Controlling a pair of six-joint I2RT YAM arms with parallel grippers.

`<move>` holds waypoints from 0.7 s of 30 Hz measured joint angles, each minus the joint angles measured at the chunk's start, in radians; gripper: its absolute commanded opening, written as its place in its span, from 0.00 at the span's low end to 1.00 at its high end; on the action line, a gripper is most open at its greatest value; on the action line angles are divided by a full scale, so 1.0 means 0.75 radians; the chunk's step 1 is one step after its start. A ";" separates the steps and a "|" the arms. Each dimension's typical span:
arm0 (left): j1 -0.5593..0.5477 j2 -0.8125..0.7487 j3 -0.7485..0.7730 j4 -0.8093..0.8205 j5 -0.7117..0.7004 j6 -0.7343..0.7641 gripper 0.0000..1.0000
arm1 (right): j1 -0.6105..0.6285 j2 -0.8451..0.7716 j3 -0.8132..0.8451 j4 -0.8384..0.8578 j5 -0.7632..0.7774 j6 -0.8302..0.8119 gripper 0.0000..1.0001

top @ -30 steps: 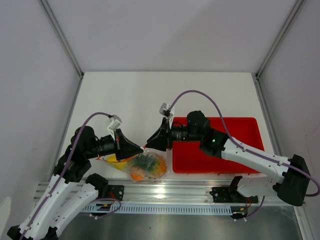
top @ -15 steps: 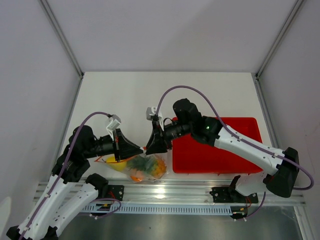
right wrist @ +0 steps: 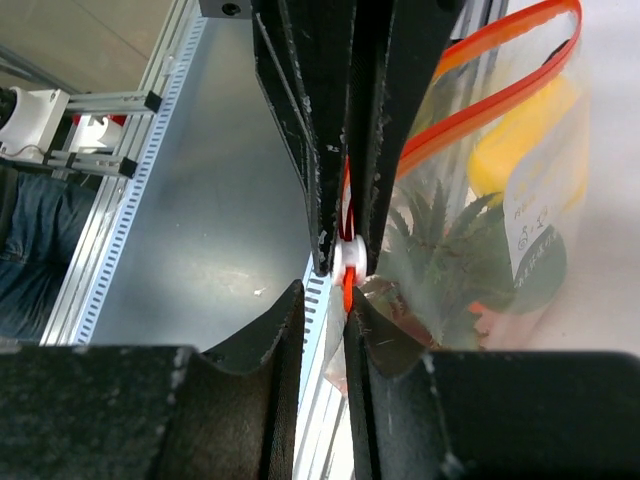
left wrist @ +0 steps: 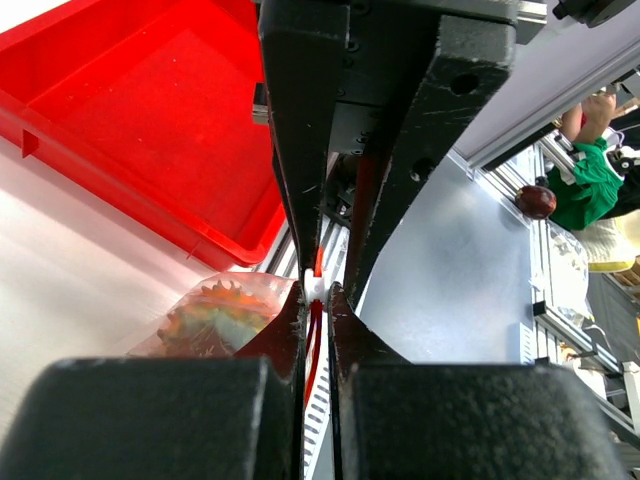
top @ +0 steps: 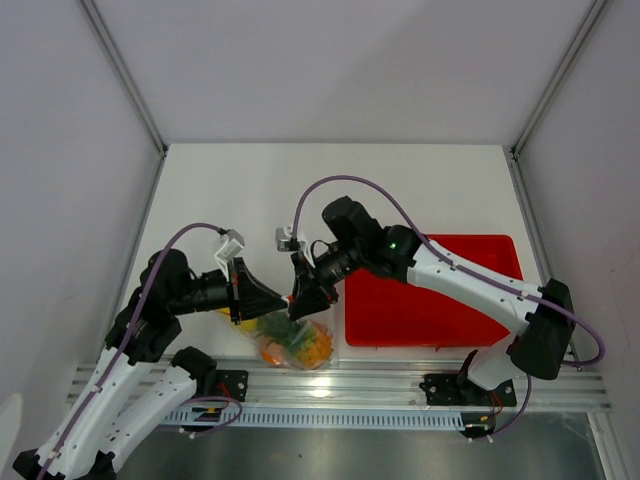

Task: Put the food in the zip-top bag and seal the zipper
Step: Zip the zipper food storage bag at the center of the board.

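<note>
Keep the left gripper (left wrist: 317, 295) fingers clamped shut on the zipper (right wrist: 490, 105) as your anchor. The right gripper (right wrist: 325, 293) fingers are part open around the same strip at its white slider (right wrist: 350, 255), tip to tip with the left. The strip beyond gapes, so treat the seal as unfinished and draw the slider straight along a taut strip. The zip-top bag (top: 295, 352) hangs from the left gripper over the surface's near edge, beside the red tray (top: 390, 320). Count one bag and one tray, with one pineapple (right wrist: 440, 230), one orange ball (top: 272, 351) and one lemon (right wrist: 525, 140) visible inside.
</note>
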 measured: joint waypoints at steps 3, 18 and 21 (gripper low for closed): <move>0.000 0.006 0.000 0.002 0.011 0.000 0.00 | 0.005 0.015 0.021 -0.023 -0.010 -0.017 0.22; 0.001 0.006 0.000 -0.015 0.004 0.009 0.01 | 0.019 0.100 0.084 -0.083 0.018 0.023 0.00; 0.003 0.006 0.000 -0.041 -0.054 0.023 0.01 | 0.026 0.072 0.038 -0.017 0.140 0.111 0.00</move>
